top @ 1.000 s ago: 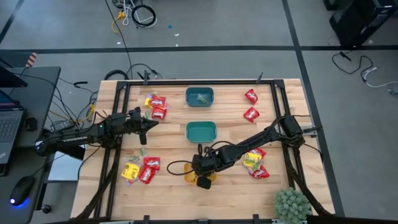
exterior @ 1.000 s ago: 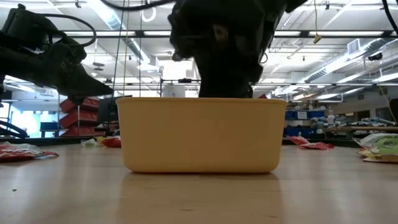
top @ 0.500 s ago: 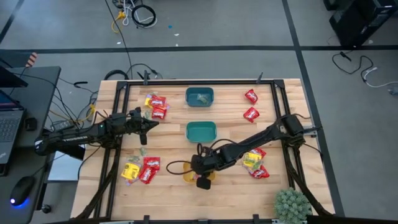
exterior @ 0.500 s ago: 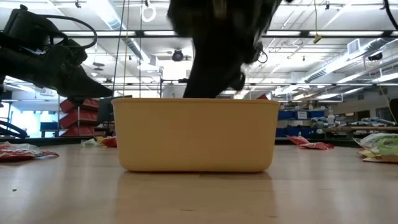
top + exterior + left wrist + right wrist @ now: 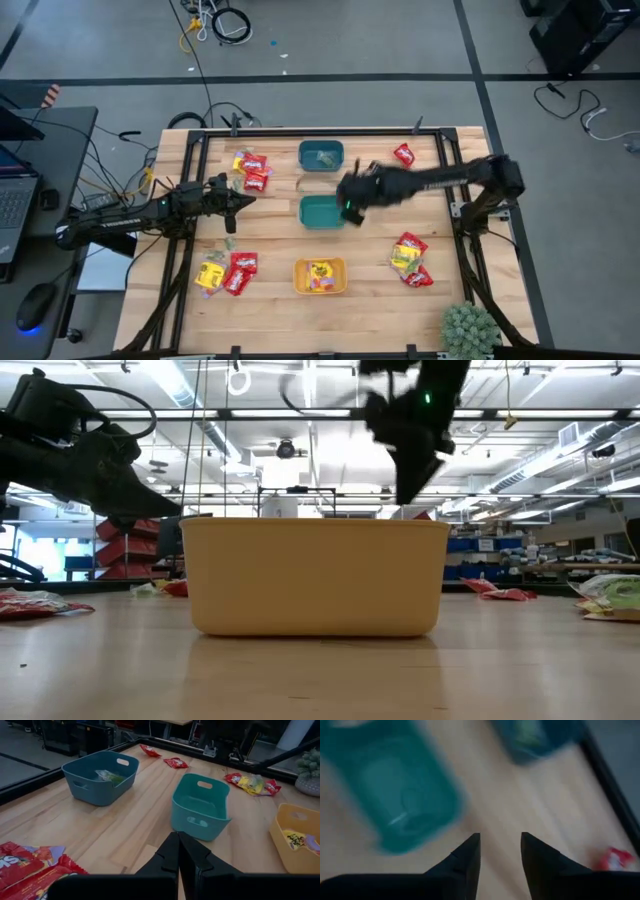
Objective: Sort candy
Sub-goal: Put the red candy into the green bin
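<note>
Left gripper (image 5: 243, 200): hanging over the bench's (image 5: 270, 235) 9 o'clock side, my fingers (image 5: 175, 855) pressed together with nothing in them, pointing toward the centre.
Candy at 10 o'clock (image 5: 251, 170): red and yellow packets bunched near the far-left corner, just beyond my left fingers.
Candy at 7 o'clock (image 5: 227, 272): a yellow packet and red ones lying side by side on the near-left boards.
Far teal bin (image 5: 321, 155): at 12 o'clock, a pale green packet (image 5: 107, 776) lying inside it.
Middle teal bin (image 5: 322, 211): dead centre of the bench, no candy that I can see in it from my left wrist.
Orange bin (image 5: 320, 276): at 6 o'clock, a yellow packet (image 5: 321, 270) lying in it.
Right gripper (image 5: 349, 203): up above the middle teal bin's right edge, blurred; my fingers (image 5: 467, 857) stand apart and nothing sits between them.
Candy at 1 o'clock (image 5: 403, 154): one red packet near the far-right rail; I see just one for sure, the arm covers the boards beside it.
Candy at 4 o'clock (image 5: 409, 258): a mixed red, yellow and green heap on the near-right boards, well apart from both my grippers.
</note>
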Action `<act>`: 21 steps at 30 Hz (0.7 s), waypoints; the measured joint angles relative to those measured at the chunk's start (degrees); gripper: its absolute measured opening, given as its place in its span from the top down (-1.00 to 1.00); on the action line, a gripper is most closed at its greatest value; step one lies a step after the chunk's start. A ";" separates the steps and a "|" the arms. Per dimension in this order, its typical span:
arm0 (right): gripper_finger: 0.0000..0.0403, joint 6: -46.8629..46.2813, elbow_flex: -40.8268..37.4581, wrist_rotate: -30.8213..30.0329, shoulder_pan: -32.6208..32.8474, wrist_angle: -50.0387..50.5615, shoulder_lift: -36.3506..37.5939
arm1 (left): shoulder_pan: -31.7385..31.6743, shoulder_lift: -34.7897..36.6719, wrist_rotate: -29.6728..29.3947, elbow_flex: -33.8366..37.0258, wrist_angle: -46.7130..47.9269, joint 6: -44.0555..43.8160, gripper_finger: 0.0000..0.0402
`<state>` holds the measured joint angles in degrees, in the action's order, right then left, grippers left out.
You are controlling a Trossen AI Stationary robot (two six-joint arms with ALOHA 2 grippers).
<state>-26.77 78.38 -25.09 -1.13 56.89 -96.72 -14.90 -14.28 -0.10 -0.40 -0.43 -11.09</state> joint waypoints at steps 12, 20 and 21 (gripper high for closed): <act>0.11 7.27 -15.86 -3.51 -26.08 -12.30 2.37 | 0.00 0.00 -0.43 0.00 0.00 0.22 0.97; -0.07 8.94 -17.80 -3.54 -34.24 -15.49 0.03 | 0.00 0.00 -0.81 0.00 0.00 0.41 0.97; -0.08 9.12 -17.91 -3.51 -34.68 -15.63 -0.63 | 0.00 0.00 -1.00 0.00 0.00 0.48 0.97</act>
<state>-17.65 60.47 -28.60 -35.81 41.26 -97.35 -14.90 -14.28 -1.09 -0.40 -0.43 -10.61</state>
